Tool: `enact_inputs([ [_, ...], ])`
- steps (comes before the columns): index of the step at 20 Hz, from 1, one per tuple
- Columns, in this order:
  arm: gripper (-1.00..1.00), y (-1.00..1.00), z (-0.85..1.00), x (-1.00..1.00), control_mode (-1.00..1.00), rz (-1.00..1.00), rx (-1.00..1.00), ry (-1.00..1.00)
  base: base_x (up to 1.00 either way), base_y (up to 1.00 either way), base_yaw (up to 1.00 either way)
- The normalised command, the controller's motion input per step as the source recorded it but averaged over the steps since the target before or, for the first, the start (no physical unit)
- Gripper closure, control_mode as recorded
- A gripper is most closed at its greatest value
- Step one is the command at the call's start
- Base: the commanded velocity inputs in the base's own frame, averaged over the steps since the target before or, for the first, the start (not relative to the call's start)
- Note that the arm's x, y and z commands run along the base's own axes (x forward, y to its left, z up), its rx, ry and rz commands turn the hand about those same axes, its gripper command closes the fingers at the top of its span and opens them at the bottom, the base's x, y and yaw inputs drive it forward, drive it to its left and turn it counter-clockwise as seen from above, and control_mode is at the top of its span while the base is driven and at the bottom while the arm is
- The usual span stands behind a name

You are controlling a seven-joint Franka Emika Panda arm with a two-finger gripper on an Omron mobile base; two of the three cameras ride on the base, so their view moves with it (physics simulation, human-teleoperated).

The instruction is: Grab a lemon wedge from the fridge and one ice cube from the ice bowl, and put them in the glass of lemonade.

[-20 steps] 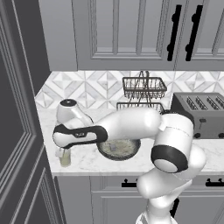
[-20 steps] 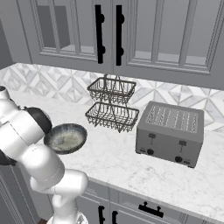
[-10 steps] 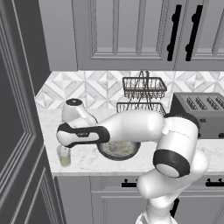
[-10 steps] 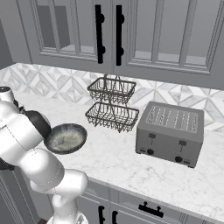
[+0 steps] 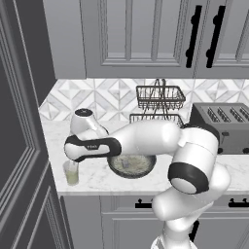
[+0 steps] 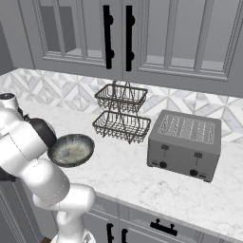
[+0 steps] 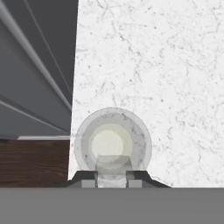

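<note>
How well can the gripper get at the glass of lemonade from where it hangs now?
Probably well: the gripper hangs right above the glass of lemonade, holding a pale ice cube, with nothing between them.

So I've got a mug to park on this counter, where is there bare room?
Bare marble lies in front of the toaster and the wire basket rack, toward the counter's front edge. The left end is crowded: ice bowl, glass of lemonade and the arm.

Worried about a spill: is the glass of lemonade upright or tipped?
Upright. The glass of lemonade stands on its base at the counter's corner; the hand view looks straight down its round rim.
</note>
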Motion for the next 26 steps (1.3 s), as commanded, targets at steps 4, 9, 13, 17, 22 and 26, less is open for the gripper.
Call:
enact_inputs([
  [4,1.00,0.07,0.00,0.07,-1.00,0.00,0.00,0.00,0.00,0.00,0.00],
  [9,1.00,0.00,0.00,0.16,-1.00,0.00,0.00,0.00,0.00,0.00,0.00],
  [13,1.00,0.01,0.00,0.06,-1.00,0.00,0.00,0.00,0.00,0.00,0.00],
  [17,1.00,0.24,0.00,0.00,-1.00,0.00,0.00,0.00,0.00,0.00,0.00],
  [22,1.00,0.08,0.00,0.00,-1.00,0.00,0.00,0.00,0.00,0.00,0.00],
  [26,-1.00,0.00,0.00,0.00,-1.00,0.00,0.00,0.00,0.00,0.00,0.00],
])
